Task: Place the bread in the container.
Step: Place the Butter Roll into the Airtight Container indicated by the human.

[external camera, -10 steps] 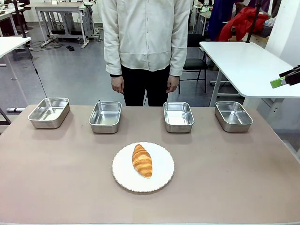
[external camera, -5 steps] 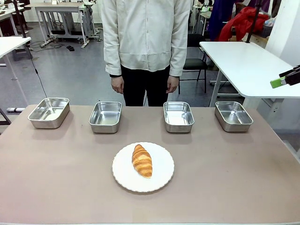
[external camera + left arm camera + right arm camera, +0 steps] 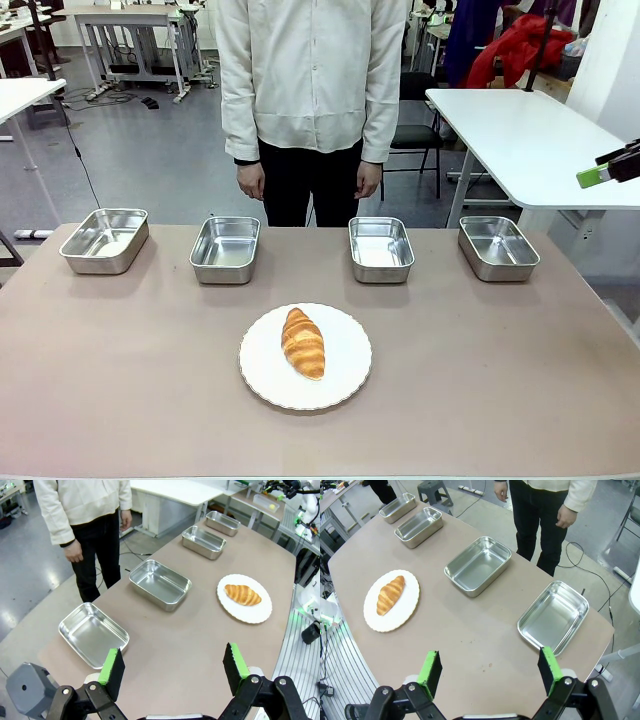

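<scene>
From the front: only the tip of the right pincer (image 3: 603,167) poking in at the right edge, up above the table (image 3: 120,380); cannot tell here if open or shut. Bread (image 3: 303,343) well apart from it, lower down and toward the left, lying on a white plate (image 3: 345,385). Four shiny containers (image 3: 104,240) in a row past the plate, the end one nearest that pincer. Person (image 3: 310,80) standing behind the row, hands down. From the left wrist: left pincer (image 3: 172,655) spread wide above the table, gripping nothing. One of the containers just ahead of one green finger (image 3: 111,662), three more farther on in a line. Bread on its plate well ahead, off toward the picture's right, not in any of them. From the right wrist: right pincer spread wide too, gripping nothing. One of the containers just ahead of one finger, the others farther off in a line. Bread on the plate well ahead, off toward the picture's left.
</scene>
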